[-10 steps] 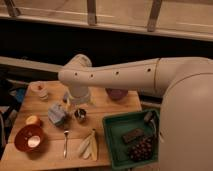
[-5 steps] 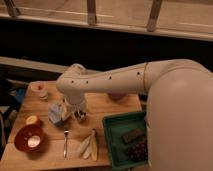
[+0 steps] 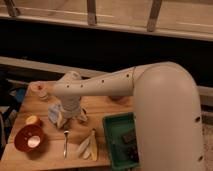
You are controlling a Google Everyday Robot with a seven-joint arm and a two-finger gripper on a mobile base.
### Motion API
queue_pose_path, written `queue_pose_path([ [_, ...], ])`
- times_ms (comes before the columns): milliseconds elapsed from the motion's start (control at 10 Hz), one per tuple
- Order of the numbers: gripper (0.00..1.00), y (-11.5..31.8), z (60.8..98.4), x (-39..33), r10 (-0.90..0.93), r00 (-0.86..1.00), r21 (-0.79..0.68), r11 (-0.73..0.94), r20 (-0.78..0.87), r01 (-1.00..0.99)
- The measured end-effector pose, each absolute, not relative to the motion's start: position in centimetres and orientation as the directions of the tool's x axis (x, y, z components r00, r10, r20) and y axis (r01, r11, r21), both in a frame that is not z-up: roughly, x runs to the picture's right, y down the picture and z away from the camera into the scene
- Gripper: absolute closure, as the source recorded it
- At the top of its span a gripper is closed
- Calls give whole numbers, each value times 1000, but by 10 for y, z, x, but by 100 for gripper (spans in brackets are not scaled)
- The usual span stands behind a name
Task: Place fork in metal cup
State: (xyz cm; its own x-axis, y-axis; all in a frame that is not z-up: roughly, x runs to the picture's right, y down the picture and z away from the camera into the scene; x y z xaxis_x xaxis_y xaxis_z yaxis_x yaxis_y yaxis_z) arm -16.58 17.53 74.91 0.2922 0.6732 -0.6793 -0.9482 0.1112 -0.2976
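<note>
The slim silvery fork [image 3: 66,143] lies flat on the wooden table [image 3: 45,159], its handle pointing toward the front edge. My gripper [image 3: 67,116] hangs over the table just behind the fork and appears open, with nothing in it. The small dark metal cup [image 3: 81,117] shows partly at the gripper's right side, mostly covered by the wrist. My big white arm [image 3: 125,85] reaches in from the right across the back of the table.
A red bowl [image 3: 28,138] sits front left, with a small orange fruit [image 3: 33,120] behind it. A banana peel [image 3: 88,146] lies right of the fork. A green tray [image 3: 120,131] holds dark items. At back left stands an orange-topped glass [image 3: 40,91].
The arm has swung further left and lower over the table, bringing the gripper down behind the fork. The view has not shifted, and the arm still fills much of the right side.
</note>
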Motion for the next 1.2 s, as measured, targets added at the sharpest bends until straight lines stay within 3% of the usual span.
queue_pose_path([
  [400, 20, 202, 768, -186, 618, 313, -347, 70, -721, -935],
  [1200, 20, 211, 783, -199, 591, 338, -376, 63, -732, -925],
])
